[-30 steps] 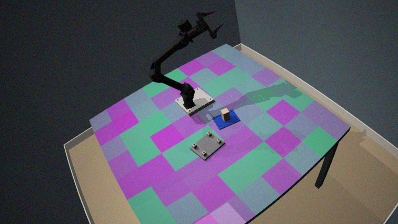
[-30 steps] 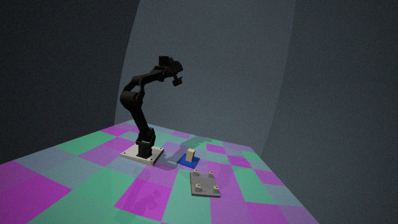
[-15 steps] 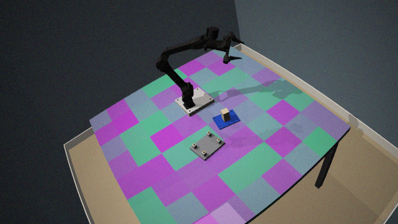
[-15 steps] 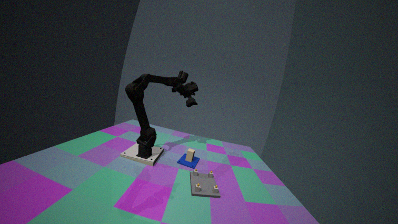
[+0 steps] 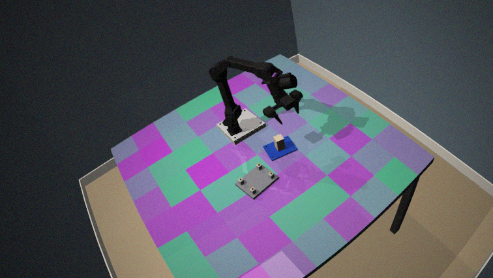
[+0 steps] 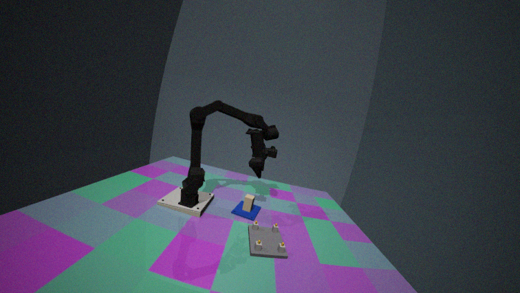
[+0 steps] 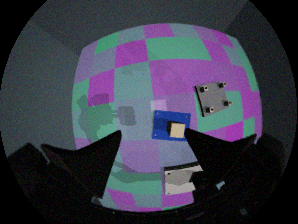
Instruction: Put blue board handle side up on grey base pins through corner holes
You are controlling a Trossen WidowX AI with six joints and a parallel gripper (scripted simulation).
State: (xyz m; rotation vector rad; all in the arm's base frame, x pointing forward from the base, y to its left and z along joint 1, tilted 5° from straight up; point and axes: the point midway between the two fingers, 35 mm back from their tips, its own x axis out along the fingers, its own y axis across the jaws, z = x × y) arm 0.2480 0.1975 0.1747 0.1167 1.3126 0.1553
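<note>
Above the worktop [image 5: 248,220] [image 6: 120,251] [image 7: 175,75], we held our jaws [image 5: 289,117] [image 6: 258,177] released, with one finger hidden in the exterior view. Below them the blue board [image 5: 270,151] [image 6: 238,210] [image 7: 170,116] lay handle up beside the grey base [image 5: 257,181] [image 6: 267,238] [image 7: 214,97]; we could barely make out its corner holes, and the square handle [image 5: 279,143] [image 6: 248,203] [image 7: 177,130] concealed part of it.

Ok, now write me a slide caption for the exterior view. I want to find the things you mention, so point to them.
The open tool [image 6: 258,177] hangs above the blue board [image 6: 236,210] [image 5: 270,151] [image 7: 162,131], beside the grey four-post base [image 6: 267,236] [image 5: 257,179] [image 7: 215,97].
</note>
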